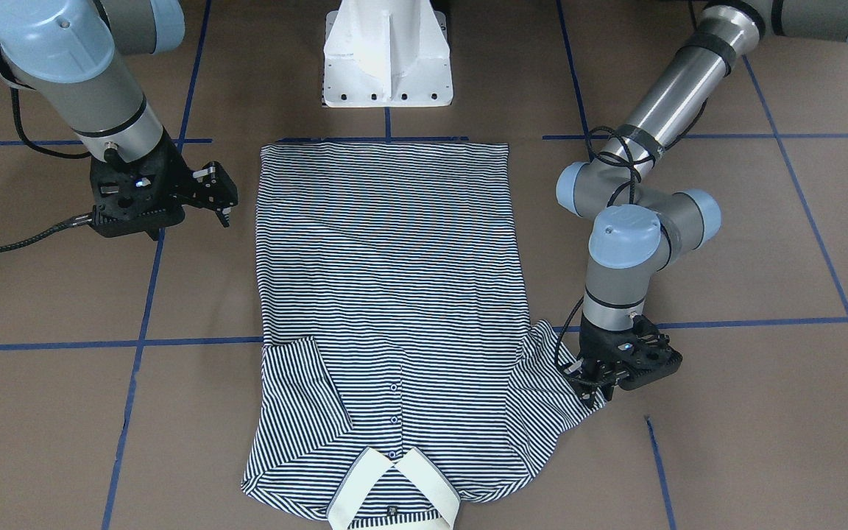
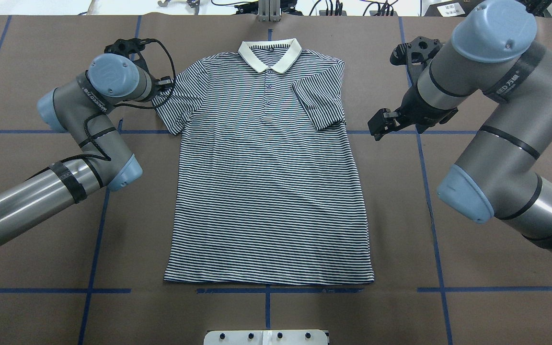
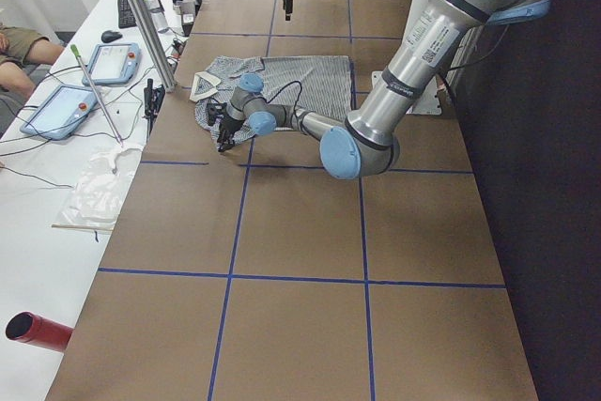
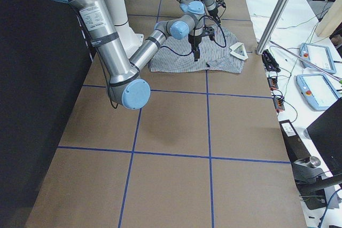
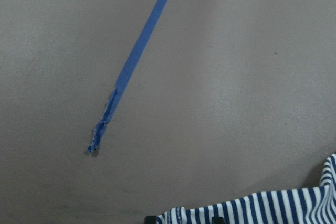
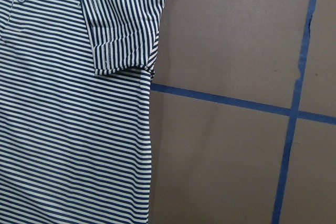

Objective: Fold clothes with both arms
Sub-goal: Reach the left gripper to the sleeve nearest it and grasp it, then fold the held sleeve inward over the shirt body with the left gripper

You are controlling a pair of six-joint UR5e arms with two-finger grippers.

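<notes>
The striped polo shirt [image 2: 266,182] lies flat and front up on the brown table, its cream collar [image 2: 270,52] on the far side from the robot. One sleeve [image 2: 319,100] is folded in over the chest on my right arm's side. The other sleeve [image 1: 564,375] is spread out. My left gripper [image 1: 595,389] is down at that sleeve's outer corner, fingers close together on the hem; the left wrist view shows striped cloth [image 5: 262,208] at its bottom edge. My right gripper [image 1: 219,195] hangs open beside the shirt's side edge, holding nothing.
The white pedestal base [image 1: 387,55] stands just past the shirt's hem. Blue tape lines [image 6: 294,108] cross the brown table. A side table holds tablets [image 3: 66,105] and cables, with a person's arm [image 3: 19,44] beside it. A red cylinder [image 3: 38,331] lies near the corner.
</notes>
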